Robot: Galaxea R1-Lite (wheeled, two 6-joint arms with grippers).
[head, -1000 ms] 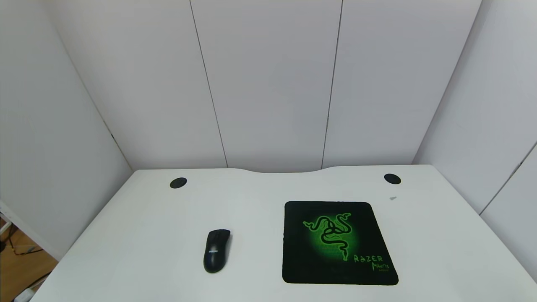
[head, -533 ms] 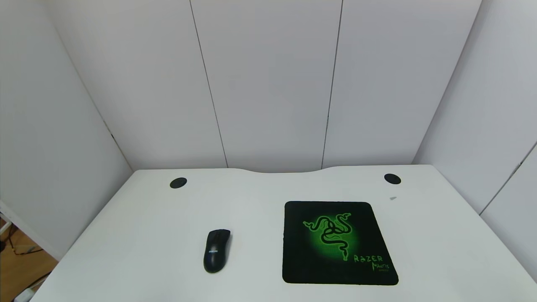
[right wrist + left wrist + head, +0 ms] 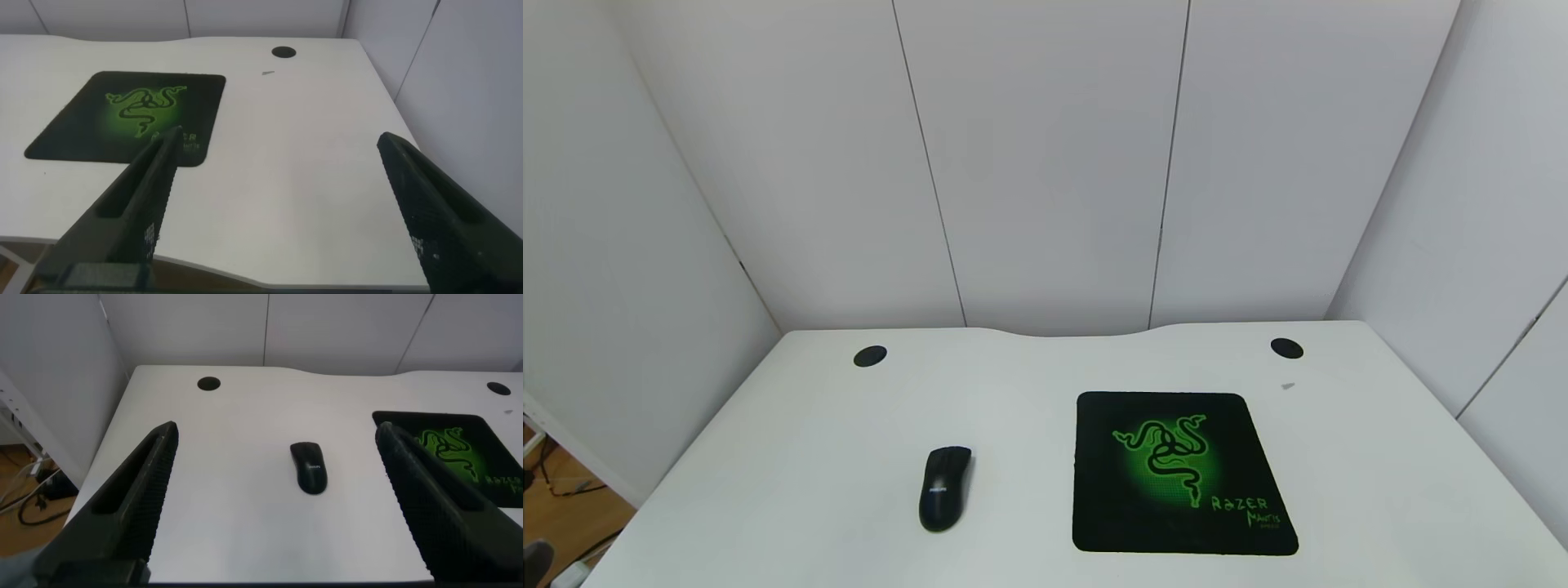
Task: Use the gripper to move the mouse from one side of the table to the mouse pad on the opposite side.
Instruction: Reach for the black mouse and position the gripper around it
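Currently the mouse point(image 3: 945, 488) sits on the left half of the surface point(image 3: 809, 425), well apart from the mouse pad point(image 3: 1180, 472), long axis fore-aft. Left gripper point(image 3: 278, 502) is nearer, wide open, empty, mouse centred ahead. Right gripper point(image 3: 282, 212) also open, empty, overlooking the pad. Both arms are hidden from the head view, except a bit of the left one at the lower left edge.

On the table point(image 3: 800, 425), the mouse point(image 3: 945, 487) lies left of centre toward the front — well apart from the mouse pad point(image 3: 1176, 474), which lies to its right. Two grommets sit near the rear edge — one at the left point(image 3: 870, 356), one at the right point(image 3: 1286, 348).
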